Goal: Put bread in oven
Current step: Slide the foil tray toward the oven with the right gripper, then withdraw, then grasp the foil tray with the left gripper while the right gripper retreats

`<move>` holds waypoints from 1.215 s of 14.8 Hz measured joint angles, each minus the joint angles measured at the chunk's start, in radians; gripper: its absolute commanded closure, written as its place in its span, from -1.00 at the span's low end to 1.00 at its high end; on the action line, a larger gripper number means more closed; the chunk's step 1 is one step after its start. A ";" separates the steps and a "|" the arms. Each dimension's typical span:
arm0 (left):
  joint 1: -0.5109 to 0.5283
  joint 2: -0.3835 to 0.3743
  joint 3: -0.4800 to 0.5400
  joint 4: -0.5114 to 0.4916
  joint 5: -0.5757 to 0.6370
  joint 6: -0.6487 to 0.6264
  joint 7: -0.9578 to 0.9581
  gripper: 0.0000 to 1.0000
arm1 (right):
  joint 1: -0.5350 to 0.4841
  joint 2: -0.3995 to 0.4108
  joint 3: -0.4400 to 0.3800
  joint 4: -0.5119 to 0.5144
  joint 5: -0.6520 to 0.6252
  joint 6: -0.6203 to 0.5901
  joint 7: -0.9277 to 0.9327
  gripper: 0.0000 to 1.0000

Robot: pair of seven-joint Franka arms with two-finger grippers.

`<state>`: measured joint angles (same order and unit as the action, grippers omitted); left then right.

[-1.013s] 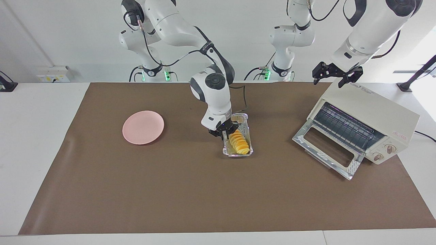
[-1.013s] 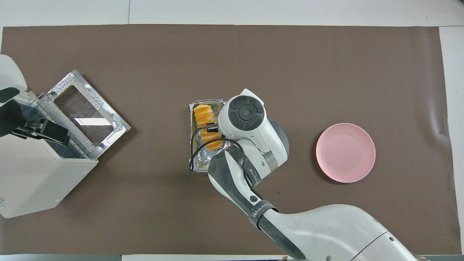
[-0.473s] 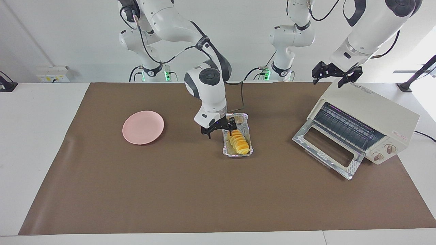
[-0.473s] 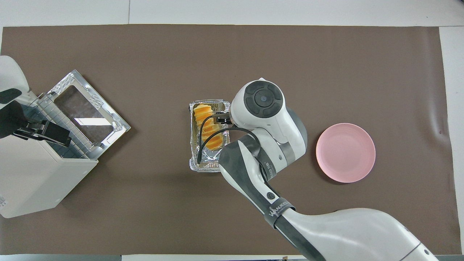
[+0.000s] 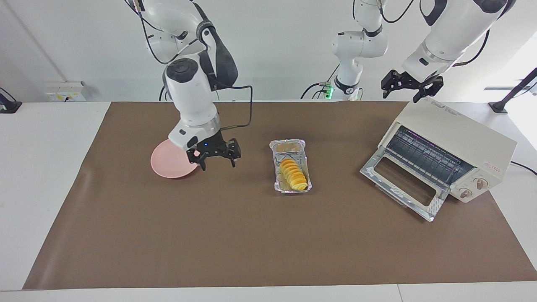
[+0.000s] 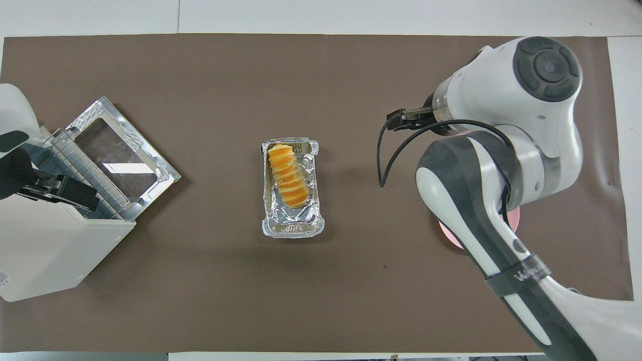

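Observation:
The bread (image 5: pixel 293 174) is a ridged golden loaf lying in a crinkled foil tray (image 5: pixel 289 147) at the middle of the mat; it also shows in the overhead view (image 6: pixel 287 175). The cream oven (image 5: pixel 457 138) stands at the left arm's end, its glass door (image 5: pixel 402 184) dropped open and the wire rack showing. My right gripper (image 5: pixel 218 165) is open and empty, raised over the mat between the tray and the pink plate. My left gripper (image 5: pixel 400 97) is open and empty, up in the air over the oven's top edge.
A round pink plate (image 5: pixel 168 167) lies toward the right arm's end, partly covered by the right arm in both views (image 6: pixel 449 235). The brown mat (image 5: pixel 251 235) covers most of the table. The oven's open door juts out over the mat.
My right gripper has lifted off the tray with nothing in it and swung toward the pink plate. The bread stays in the tray. My left gripper rose slightly.

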<state>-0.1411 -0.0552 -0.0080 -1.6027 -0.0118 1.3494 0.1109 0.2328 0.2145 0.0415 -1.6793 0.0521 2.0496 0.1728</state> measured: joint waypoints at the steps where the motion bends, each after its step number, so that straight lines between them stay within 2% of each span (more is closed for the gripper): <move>1: -0.016 -0.002 -0.010 -0.010 -0.006 0.041 -0.035 -1.00 | -0.031 -0.015 0.000 0.000 0.000 -0.008 -0.064 -1.00; 3: -0.107 0.002 -0.030 -0.045 -0.012 0.164 -0.163 -1.00 | -0.086 -0.041 0.000 0.000 0.000 -0.035 -0.188 -1.00; 5: -0.229 0.051 -0.042 -0.069 -0.022 0.279 -0.288 -1.00 | -0.130 -0.068 0.000 0.000 0.000 -0.085 -0.272 -1.00; 6: -0.291 0.106 -0.045 -0.070 -0.026 0.352 -0.352 -1.00 | -0.148 -0.085 0.000 0.001 0.000 -0.119 -0.298 -1.00; 9: -0.436 0.338 -0.045 -0.046 -0.026 0.605 -0.473 -1.00 | -0.191 -0.147 0.001 0.002 0.000 -0.268 -0.348 -1.00; 11: -0.500 0.482 -0.043 -0.013 -0.025 0.688 -0.528 -1.00 | -0.216 -0.196 0.000 0.002 0.000 -0.374 -0.368 -1.00; 13: -0.526 0.573 -0.040 0.014 -0.022 0.751 -0.551 -1.00 | -0.230 -0.242 0.000 0.002 -0.003 -0.455 -0.371 -1.00; 15: -0.527 0.604 -0.036 0.029 -0.021 0.776 -0.554 -1.00 | -0.239 -0.274 0.000 0.002 -0.027 -0.492 -0.371 -1.00; 18: -0.526 0.605 -0.028 0.040 -0.021 0.776 -0.619 -0.96 | -0.288 -0.294 0.012 0.030 -0.053 -0.536 -0.372 -1.00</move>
<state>-0.6673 0.5494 -0.0362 -1.5630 -0.0326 2.1258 -0.5084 -0.0554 -0.0794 0.0540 -1.6489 -0.0005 1.5132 -0.1995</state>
